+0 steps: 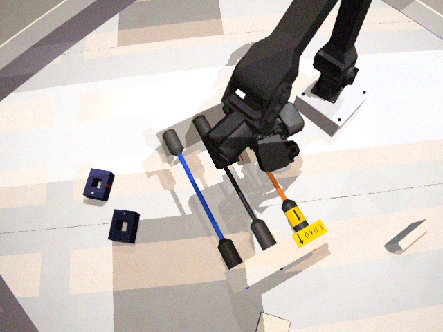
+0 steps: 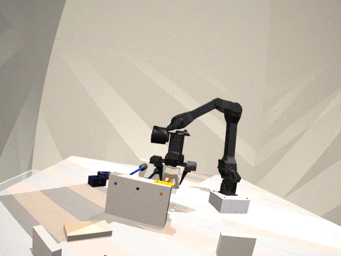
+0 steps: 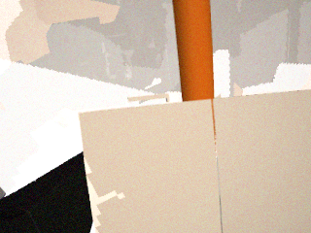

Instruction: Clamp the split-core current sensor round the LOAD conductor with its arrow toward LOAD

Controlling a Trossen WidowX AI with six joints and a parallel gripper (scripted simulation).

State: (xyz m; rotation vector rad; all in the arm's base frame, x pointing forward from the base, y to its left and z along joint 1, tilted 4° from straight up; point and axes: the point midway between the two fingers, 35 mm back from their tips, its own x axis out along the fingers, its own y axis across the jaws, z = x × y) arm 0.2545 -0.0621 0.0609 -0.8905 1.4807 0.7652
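Note:
The beige split-core sensor [image 2: 171,172] [image 3: 146,165] is round the orange conductor [image 1: 277,186] [image 3: 195,49], on the stretch behind the LOAD marker [image 1: 309,233] [image 2: 164,183]. Its two halves stand side by side in the wrist view, with only a hairline seam between them; a little orange shows through the seam's upper part. Whether it is latched cannot be told. My gripper [image 2: 171,182] is shut on the sensor, one finger on each side; the arm hides most of this in the top view. The sensor's arrow direction cannot be read. Arrows by the LOAD marker point toward the front panel.
A black conductor [image 1: 239,193] and a blue conductor [image 1: 199,194] run beside the orange one, between a front panel [image 2: 137,204] and a rear panel. Two dark blue square blocks [image 1: 104,172] [image 1: 116,236] stand left. Pale blocks [image 2: 86,228] [image 2: 236,245] lie around the front.

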